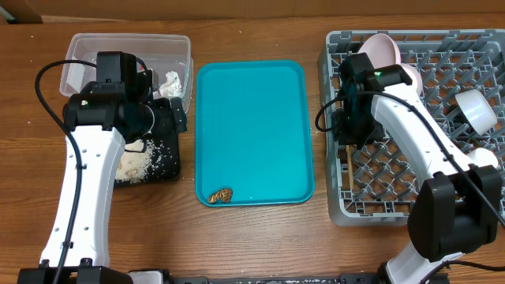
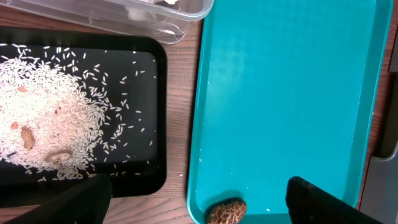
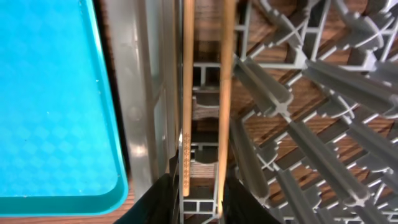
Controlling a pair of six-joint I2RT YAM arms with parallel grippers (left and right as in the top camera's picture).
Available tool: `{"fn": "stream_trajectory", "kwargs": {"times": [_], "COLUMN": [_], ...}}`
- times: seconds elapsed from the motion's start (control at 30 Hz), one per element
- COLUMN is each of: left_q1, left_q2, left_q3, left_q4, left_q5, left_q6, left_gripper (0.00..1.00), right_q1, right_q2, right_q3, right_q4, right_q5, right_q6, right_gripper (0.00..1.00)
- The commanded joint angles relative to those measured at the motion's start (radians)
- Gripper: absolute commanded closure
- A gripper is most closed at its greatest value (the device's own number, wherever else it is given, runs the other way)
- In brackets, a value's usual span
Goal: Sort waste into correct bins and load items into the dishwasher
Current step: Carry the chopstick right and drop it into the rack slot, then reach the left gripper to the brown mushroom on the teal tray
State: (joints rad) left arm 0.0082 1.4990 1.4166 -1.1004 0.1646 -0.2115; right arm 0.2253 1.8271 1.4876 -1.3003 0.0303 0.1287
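My right gripper (image 1: 347, 140) (image 3: 202, 200) is low in the left edge of the grey dish rack (image 1: 394, 207) (image 3: 292, 124), letting go of two wooden chopsticks (image 3: 224, 93) that lie along the rack wall; one end shows in the overhead view (image 1: 348, 167). My left gripper (image 1: 170, 110) (image 2: 199, 190) is open and empty, high above the black tray (image 1: 170, 162) (image 2: 146, 174), which holds loose rice (image 1: 134, 164) (image 2: 50, 106). A brown food scrap (image 1: 223, 194) (image 2: 227, 213) lies in the teal tray's near left corner. A white tissue (image 1: 171, 82) lies in the clear tub (image 1: 79, 46) (image 2: 186, 12). The red wrapper is out of view.
The teal tray (image 1: 252, 118) (image 2: 286, 93) (image 3: 50, 93) lies between the bins and the rack. A pale bowl (image 1: 383, 49) stands at the rack's back left, and a white cup (image 1: 477, 109) sits at its right. My right arm crosses over the rack.
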Motion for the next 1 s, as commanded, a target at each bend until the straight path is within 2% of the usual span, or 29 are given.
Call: {"fn": "stream_trajectory", "kwargs": {"times": [0.0,0.07,0.17,0.27,0.33,0.6,0.97], "left_q1": [-0.002,-0.002,-0.013,-0.043,-0.074,-0.257,-0.428], "left_q2": [0.002,0.002,0.002,0.002,0.003,0.059,0.297], "left_q3": [0.018,0.018,0.018,0.018,0.018,0.016,0.003], "left_q4": [-0.001,-0.002,-0.002,-0.001,-0.002,-0.056,-0.194], "left_q5": [0.012,0.012,0.012,0.011,0.011,-0.113,-0.139], "left_q6": [-0.013,-0.013,-0.013,-0.012,0.005,0.025,0.024], "left_gripper": [0.06,0.04,0.04,0.05,0.05,0.04,0.05], "right_q1": [0.002,-0.017,-0.085,-0.171,-0.230,-0.400,-0.423], "right_q2": [-0.039,-0.093,-0.195,-0.259,-0.281,-0.286,-0.283], "right_q3": [0.079,0.113,0.126,0.126,0.126,0.115,0.115], "right_q4": [0.005,0.012,0.051,0.062,0.046,-0.084,-0.089], "right_q5": [-0.006,-0.008,-0.039,-0.131,-0.182,-0.214,-0.208], "right_q6": [0.029,0.068,0.112,0.111,0.110,0.076,0.073], "right_gripper": [0.69,0.68,0.54,0.31,0.00,0.00,0.00]}}
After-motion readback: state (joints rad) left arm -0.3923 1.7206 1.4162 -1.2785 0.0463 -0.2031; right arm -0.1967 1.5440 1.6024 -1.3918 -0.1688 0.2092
